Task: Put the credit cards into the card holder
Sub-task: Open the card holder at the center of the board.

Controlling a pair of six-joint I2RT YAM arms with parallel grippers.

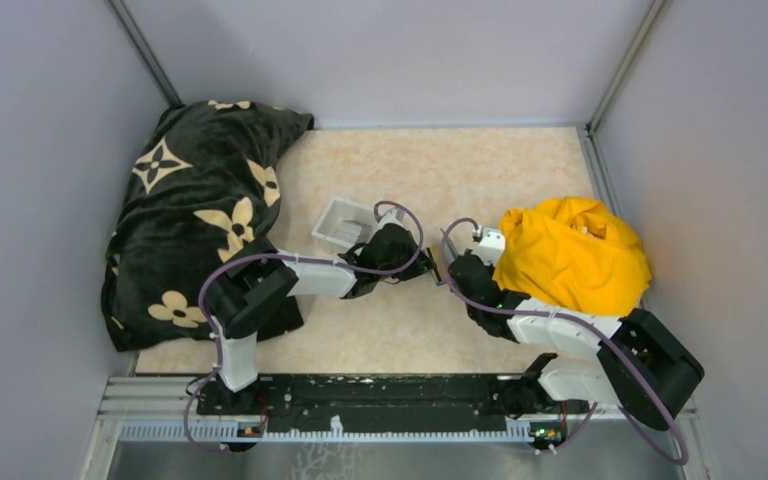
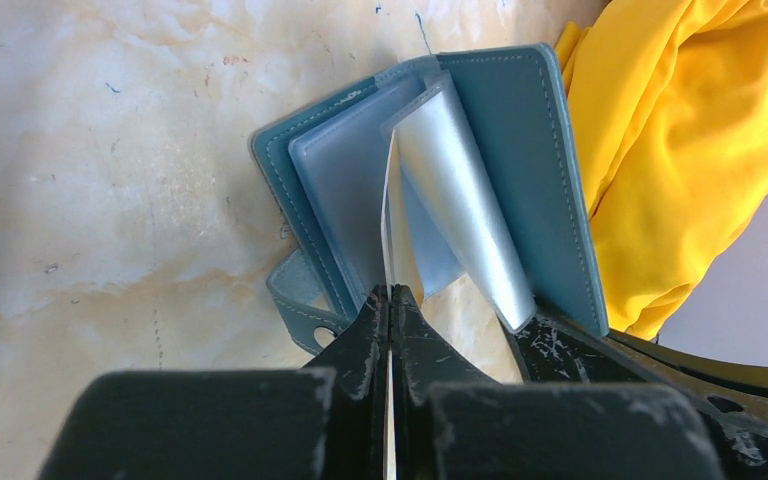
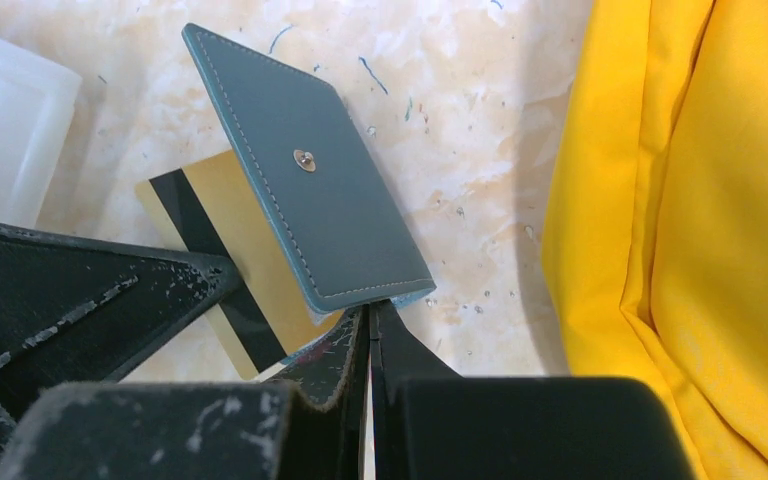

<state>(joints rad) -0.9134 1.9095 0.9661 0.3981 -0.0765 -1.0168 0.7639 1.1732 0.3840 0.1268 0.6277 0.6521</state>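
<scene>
The teal card holder [image 2: 520,120] stands open like a book, its clear inner sleeves fanned out. My left gripper [image 2: 391,295] is shut on a credit card [image 2: 393,230], seen edge-on, with its far end in between the sleeves. In the right wrist view the same yellow-tan card [image 3: 255,255], with a black stripe, sits behind the card holder's cover [image 3: 310,200]. My right gripper [image 3: 368,312] is shut on the lower edge of that cover. In the top view both grippers meet at mid-table, left gripper [image 1: 422,264], right gripper [image 1: 446,268].
A clear-white plastic tray [image 1: 343,222] sits just behind the left gripper, also seen as the tray [image 3: 10,130]. A crumpled yellow cloth [image 1: 570,250] lies against the right arm. A black flower-patterned blanket [image 1: 200,210] covers the table's left side.
</scene>
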